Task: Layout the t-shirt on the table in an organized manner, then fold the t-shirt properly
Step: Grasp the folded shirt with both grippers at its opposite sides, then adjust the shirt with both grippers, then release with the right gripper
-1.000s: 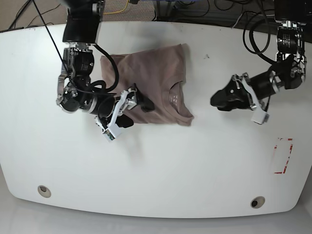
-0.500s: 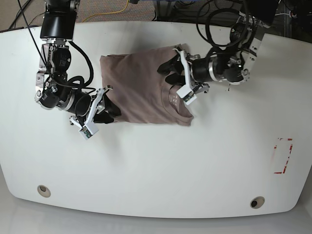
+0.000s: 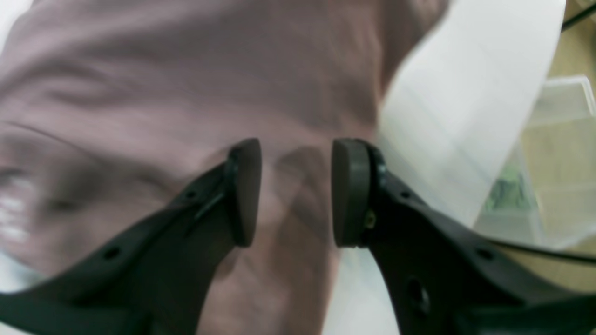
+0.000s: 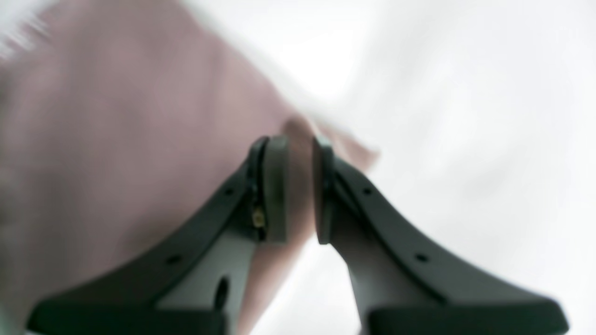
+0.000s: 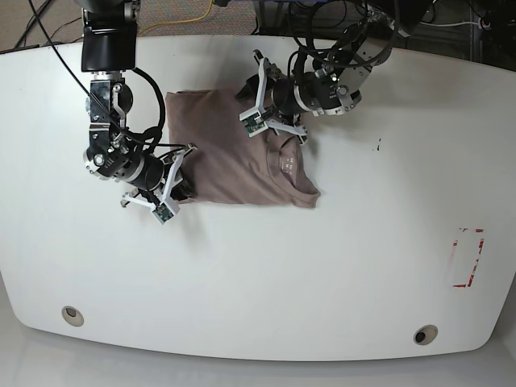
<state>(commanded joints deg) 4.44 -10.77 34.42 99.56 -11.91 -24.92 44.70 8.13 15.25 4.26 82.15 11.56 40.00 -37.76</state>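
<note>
The mauve-brown t-shirt lies folded into a rough rectangle on the white table, left of centre, collar toward the right. My left gripper hovers over the shirt's far right part. In the left wrist view it is open, with the fabric beneath the gap and the shirt's edge just to the right. My right gripper sits at the shirt's near left corner. The blurred right wrist view shows its fingers nearly together, with the corner of the t-shirt between them.
Two grey grommets sit near the table's front edge, and a red tape outline lies at the right. Cables run along the far edge. A clear plastic box stands beyond the table edge in the left wrist view.
My left arm swung in from the table's right side to the shirt's far right part. My right gripper drew back left, then returned to the near left corner. The shirt kept its shape.
</note>
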